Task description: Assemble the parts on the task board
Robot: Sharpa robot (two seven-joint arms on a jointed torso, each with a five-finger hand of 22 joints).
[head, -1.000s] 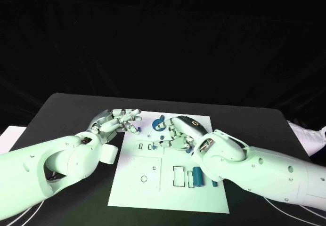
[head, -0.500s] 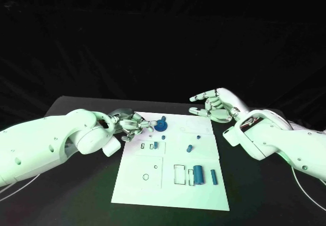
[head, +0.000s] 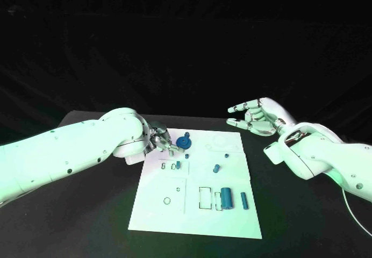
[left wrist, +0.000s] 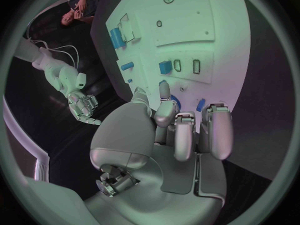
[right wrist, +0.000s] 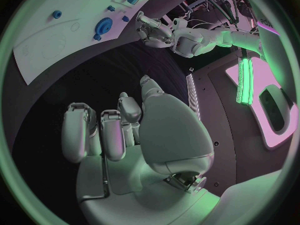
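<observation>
So, left hand (head: pixel 161 141): fingers curled by round blue part (head: pixel 184 142), grip unclear
right hand (head: pixel 256 119): loosely spread, holding nothing
task board (head: pixel 174 207): white, blue parts scattered

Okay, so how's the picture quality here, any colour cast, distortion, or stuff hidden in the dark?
Head view: greenish light tints the white task board and both arms; the backdrop is black. Left wrist view: fisheye bends the board's straight edges, and the silver left hand blocks part of it. Right wrist view: green and purple glow; the silver right hand fills the middle.
</observation>
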